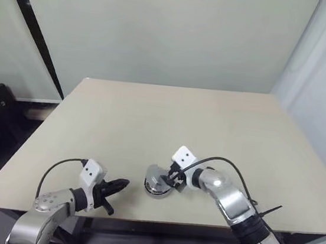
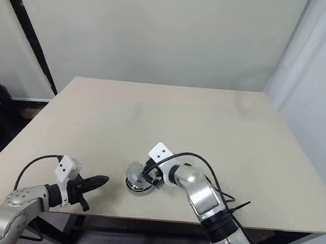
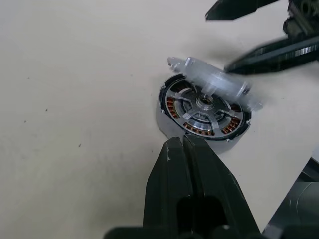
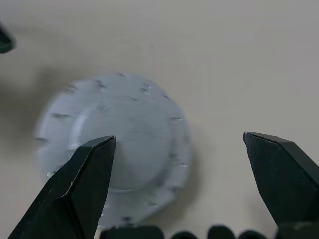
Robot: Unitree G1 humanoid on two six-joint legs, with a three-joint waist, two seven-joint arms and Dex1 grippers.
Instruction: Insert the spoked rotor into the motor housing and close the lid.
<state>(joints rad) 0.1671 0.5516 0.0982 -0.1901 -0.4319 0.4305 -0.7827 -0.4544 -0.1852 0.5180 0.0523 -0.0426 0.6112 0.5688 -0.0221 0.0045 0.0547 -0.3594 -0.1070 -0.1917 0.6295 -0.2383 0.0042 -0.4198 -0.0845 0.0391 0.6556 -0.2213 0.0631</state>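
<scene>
lid (image 3: pixel 214 82) tilted, blurred, apparently over motor housing (image 3: pixel 204 112) | right end effector (image 4: pixel 182 189) wide, empty | left end effector (image 3: pixel 184 149) closed, empty

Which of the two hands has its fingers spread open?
The right hand, with its fingers wide apart by the lid. The left hand has its fingers pressed together.

motor housing (image 3: pixel 204 112) bright machined metal with coppery windings just past the shut left fingertips, spoked rotor (image 3: pixel 205 107) shiny silver metal, lid (image 4: pixel 114 147) matt pale grey, dark-flecked, between the spread right fingers, fingers (image 3: pixel 192 184) matt black plastic, table (image 1: pixel 169 117) smooth matt beige
</scene>
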